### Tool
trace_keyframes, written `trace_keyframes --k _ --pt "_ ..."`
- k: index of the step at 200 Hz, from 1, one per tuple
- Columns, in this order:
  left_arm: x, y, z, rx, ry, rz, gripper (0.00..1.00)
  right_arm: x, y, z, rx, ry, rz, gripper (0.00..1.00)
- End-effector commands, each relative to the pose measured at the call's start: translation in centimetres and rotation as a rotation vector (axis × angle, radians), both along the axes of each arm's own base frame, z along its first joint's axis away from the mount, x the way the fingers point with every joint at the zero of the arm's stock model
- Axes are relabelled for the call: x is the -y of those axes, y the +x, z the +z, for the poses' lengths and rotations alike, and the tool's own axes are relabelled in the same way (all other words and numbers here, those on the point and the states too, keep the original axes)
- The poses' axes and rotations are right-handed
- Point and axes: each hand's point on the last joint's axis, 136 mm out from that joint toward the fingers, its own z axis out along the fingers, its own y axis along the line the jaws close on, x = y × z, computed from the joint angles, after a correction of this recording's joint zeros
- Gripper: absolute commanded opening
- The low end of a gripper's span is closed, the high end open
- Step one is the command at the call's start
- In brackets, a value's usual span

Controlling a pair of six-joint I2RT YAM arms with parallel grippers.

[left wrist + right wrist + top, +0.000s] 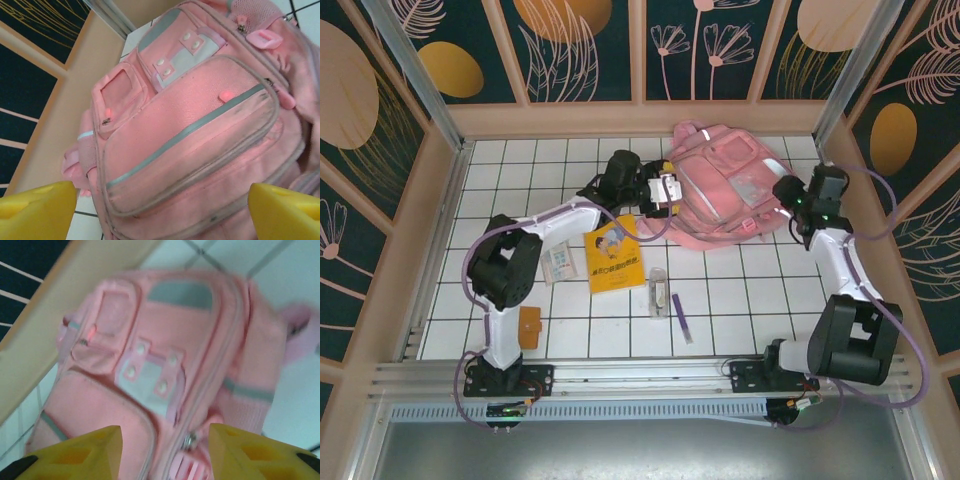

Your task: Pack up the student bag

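The pink student bag [725,190] lies flat at the back right of the tiled table, its front pockets facing up. My left gripper [665,195] is at the bag's left edge. In the left wrist view its yellow fingers [35,212] are spread wide over the bag's front pocket [190,125], and the left gripper [162,215] is open and holds nothing. My right gripper [790,195] is at the bag's right edge. Seen from the right wrist, the right gripper [165,455] is open above the bag [165,350], with a metal zipper pull [189,441] between its fingers.
A yellow book [612,257] lies in front of the bag, with a small pale card pack [560,263] to its left. A clear case [659,291] and a purple pen [680,317] lie nearer the front. An orange wallet [530,327] sits by the left arm's base. Wooden walls surround the table.
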Motion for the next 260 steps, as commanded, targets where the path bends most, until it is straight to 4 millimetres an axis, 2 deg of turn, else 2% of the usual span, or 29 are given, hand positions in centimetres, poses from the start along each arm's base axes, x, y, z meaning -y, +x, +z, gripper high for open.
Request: trace_keyframes --k 1,21,48,66,84,119,149,177,216,242,260 --pt "1.1 0.6 -1.2 0.077 0.016 -0.023 0.88 -5.1 -1.0 -1.2 -0.060 0.308 0.119 0.48" --pt "1.2 0.0 -2.1 0.042 0.015 -0.014 0.87 -6.4 0.6 -2.5 -0.125 0.329 0.166 0.48" --pt "0.3 -0.7 -1.9 0.005 -0.012 0.032 0.88 -8.4 2.6 -4.6 -0.196 0.331 0.178 0.45" --pt "-0.7 -0.9 -2.5 -0.044 0.014 0.079 0.87 -9.8 2.7 -6.7 -0.283 0.346 0.148 0.44" --pt "-1.7 -1.4 -4.0 -0.099 0.085 0.098 0.79 -11.3 2.5 -8.2 -0.336 0.369 0.140 0.44" --pt "-2.4 -3.2 -7.7 -0.166 0.140 0.062 0.76 -11.7 2.7 -10.4 -0.394 0.377 0.126 0.43" --pt "-1.3 -5.1 -8.8 -0.260 0.106 -0.027 0.68 -11.5 2.5 -12.7 -0.462 0.347 0.123 0.43" --pt "-0.9 -5.7 -9.5 -0.308 0.101 -0.047 0.59 -11.7 1.7 -12.5 -0.490 0.324 0.118 0.46" --pt "-1.4 -6.6 -11.2 -0.363 0.140 -0.053 0.47 -10.3 0.9 -12.4 -0.519 0.260 0.075 0.52" --pt "-1.6 -7.8 -11.5 -0.409 0.151 -0.084 0.32 -10.6 0.9 -11.9 -0.508 0.276 0.090 0.53" --pt "-1.7 -8.7 -11.4 -0.438 0.138 -0.101 0.19 -11.6 1.8 -9.9 -0.435 0.242 0.184 0.52"
